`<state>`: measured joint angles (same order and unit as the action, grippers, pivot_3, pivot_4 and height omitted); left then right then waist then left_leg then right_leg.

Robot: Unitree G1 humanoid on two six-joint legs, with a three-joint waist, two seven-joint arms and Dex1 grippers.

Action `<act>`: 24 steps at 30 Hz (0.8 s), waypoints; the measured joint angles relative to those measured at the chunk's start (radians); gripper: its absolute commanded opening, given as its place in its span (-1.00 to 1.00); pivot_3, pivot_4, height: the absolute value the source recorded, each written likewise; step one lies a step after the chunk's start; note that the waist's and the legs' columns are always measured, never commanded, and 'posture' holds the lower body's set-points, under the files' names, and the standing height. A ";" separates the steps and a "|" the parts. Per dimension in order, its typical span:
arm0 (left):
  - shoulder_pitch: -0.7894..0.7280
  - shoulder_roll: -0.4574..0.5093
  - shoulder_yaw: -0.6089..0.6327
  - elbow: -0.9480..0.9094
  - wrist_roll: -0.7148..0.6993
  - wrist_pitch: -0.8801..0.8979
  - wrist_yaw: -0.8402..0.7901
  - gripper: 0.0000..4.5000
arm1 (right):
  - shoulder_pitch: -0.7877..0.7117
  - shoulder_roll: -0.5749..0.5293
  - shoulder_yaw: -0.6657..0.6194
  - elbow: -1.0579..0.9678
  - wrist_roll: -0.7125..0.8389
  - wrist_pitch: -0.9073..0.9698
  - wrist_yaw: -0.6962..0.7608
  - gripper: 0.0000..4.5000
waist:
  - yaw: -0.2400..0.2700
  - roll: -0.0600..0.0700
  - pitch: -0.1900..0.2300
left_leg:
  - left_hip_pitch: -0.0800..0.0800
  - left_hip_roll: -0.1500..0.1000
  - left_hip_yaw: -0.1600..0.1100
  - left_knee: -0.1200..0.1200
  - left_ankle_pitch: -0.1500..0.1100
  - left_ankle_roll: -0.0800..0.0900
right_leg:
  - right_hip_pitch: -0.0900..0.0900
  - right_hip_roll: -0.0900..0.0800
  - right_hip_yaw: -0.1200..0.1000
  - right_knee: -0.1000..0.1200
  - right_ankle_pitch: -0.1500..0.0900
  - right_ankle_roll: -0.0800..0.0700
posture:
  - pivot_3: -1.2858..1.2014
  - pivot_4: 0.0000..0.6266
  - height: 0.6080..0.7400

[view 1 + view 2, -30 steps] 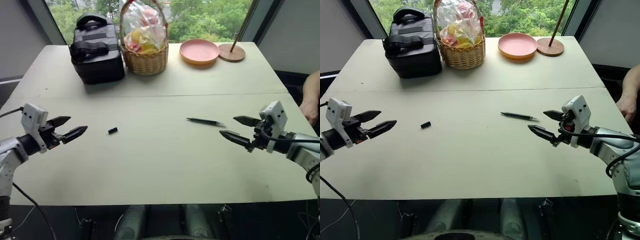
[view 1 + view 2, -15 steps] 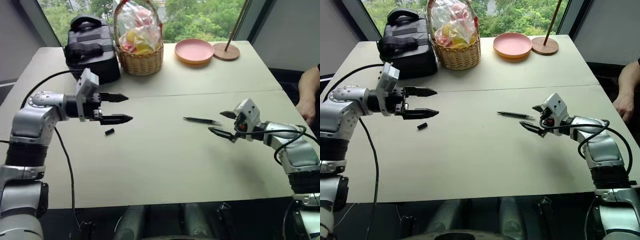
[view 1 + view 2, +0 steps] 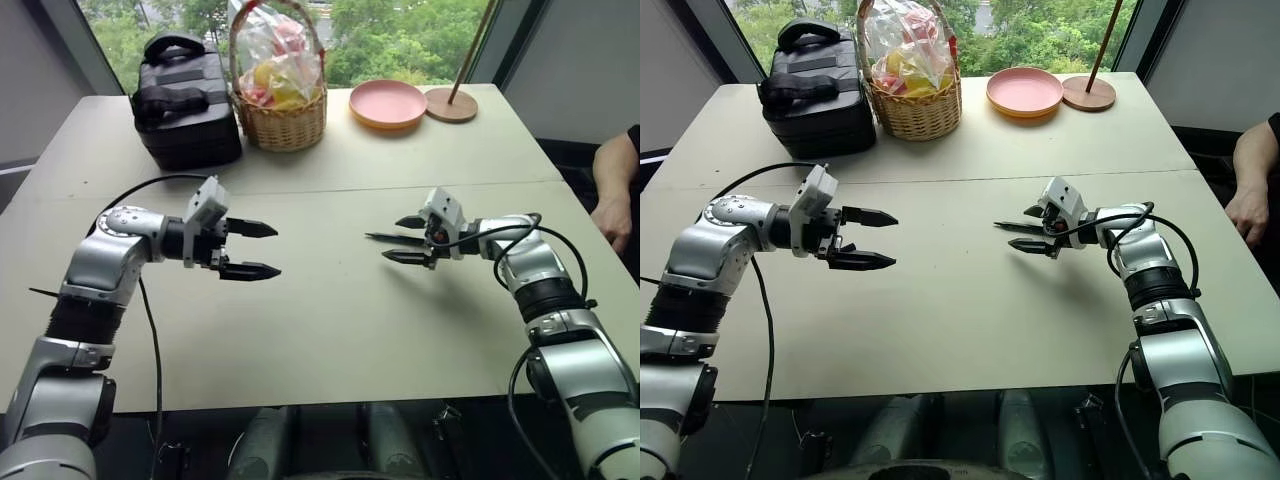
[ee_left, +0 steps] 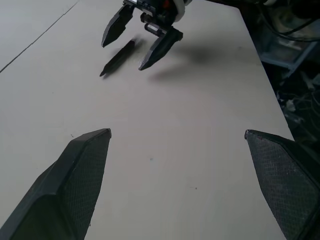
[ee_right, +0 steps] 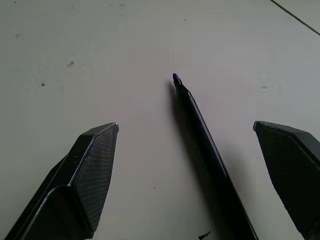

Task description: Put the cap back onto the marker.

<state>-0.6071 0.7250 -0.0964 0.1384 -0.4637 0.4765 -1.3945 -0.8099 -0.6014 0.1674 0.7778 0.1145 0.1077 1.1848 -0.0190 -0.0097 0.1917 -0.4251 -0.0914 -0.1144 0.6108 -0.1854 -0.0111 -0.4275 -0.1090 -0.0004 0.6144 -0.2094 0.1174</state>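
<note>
From where the head looks down, the pale table (image 3: 330, 330) carries one black bag (image 3: 187, 98), one wicker basket (image 3: 279, 85) of wrapped goods, one salmon-coloured plate (image 3: 388, 103) and one round wooden base (image 3: 450, 103) with a pole rising from it, all along the far edge, and a person's hand (image 3: 612, 215) hangs beside the table's right side. Two arms reach inward over the middle. The left gripper (image 3: 262, 249) points toward the right with its two black fingers spread well apart and nothing between them. The right gripper (image 3: 401, 239) points back toward it, fingers also parted, straddling the single marker (image 3: 1018, 228), which lies flat on the table. The right wrist camera gives what the head views cannot: the marker (image 5: 205, 150) runs up the gap between the two finger pads (image 5: 82, 180), clear of both, with its bluish tip bare and pointing away from the wrist. The left wrist camera looks across bare tabletop at the other arm's open fingers with the marker (image 4: 118, 57) lying between them. I cannot make out the cap in any view; the left gripper hangs over the spot where it might lie.
</note>
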 measured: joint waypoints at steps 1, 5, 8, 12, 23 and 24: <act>0.011 0.000 0.006 -0.013 -0.005 0.012 0.013 0.99 | -0.009 0.001 0.005 0.029 -0.009 -0.008 0.026 1.00 | 0.000 0.000 0.000 | 0.000 0.000 0.000 0.000 0.000 0.000 | 0.000 0.000 0.000 0.000 0.000 0.000 | 0.03 -0.52 1.00; 0.027 -0.014 0.052 -0.063 -0.042 0.066 0.071 0.99 | -0.052 0.016 0.007 0.114 -0.035 -0.057 0.047 1.00 | -0.002 0.000 0.000 | 0.001 0.000 0.000 0.001 0.000 0.000 | 0.001 0.000 0.000 0.001 0.000 0.000 | 0.03 -0.52 1.00; 0.066 -0.019 0.077 -0.117 -0.065 0.090 0.108 0.99 | -0.080 0.036 0.005 0.172 -0.053 -0.090 0.039 1.00 | -0.006 0.000 0.000 | 0.002 0.000 0.000 0.000 0.000 -0.001 | 0.001 0.001 0.001 0.001 0.000 0.000 | 0.03 -0.52 1.00; 0.103 -0.019 0.082 -0.146 -0.073 0.109 0.138 0.99 | -0.107 0.057 -0.002 0.227 -0.068 -0.120 0.028 1.00 | -0.013 0.000 0.000 | 0.003 0.000 0.000 0.000 0.001 -0.002 | 0.001 0.001 0.001 0.003 0.000 -0.001 | 0.03 -0.52 1.00; 0.125 -0.019 0.084 -0.153 -0.077 0.097 0.178 1.00 | -0.138 0.097 -0.024 0.307 -0.111 -0.185 -0.020 -0.70 | -0.026 0.000 0.000 | 0.007 0.001 0.000 0.000 0.001 -0.002 | 0.004 0.002 0.002 0.004 0.001 -0.002 | 0.03 -0.52 1.00; 0.130 -0.019 0.084 -0.149 -0.077 0.095 0.180 1.00 | -0.138 0.098 -0.025 0.308 -0.112 -0.186 -0.019 -0.93 | -0.026 0.000 0.000 | 0.007 0.001 0.000 0.000 0.001 -0.002 | 0.004 0.003 0.002 0.004 0.001 -0.002 | 0.03 -0.52 1.00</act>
<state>-0.4775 0.7059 -0.0122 -0.0109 -0.5405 0.5714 -1.2146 -0.9475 -0.5037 0.1427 1.0854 0.0021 -0.0780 1.1657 -0.0453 -0.0095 0.1915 -0.4183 -0.0900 -0.1147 0.6103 -0.1843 -0.0131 -0.4240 -0.1064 0.0020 0.6181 -0.2087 0.1158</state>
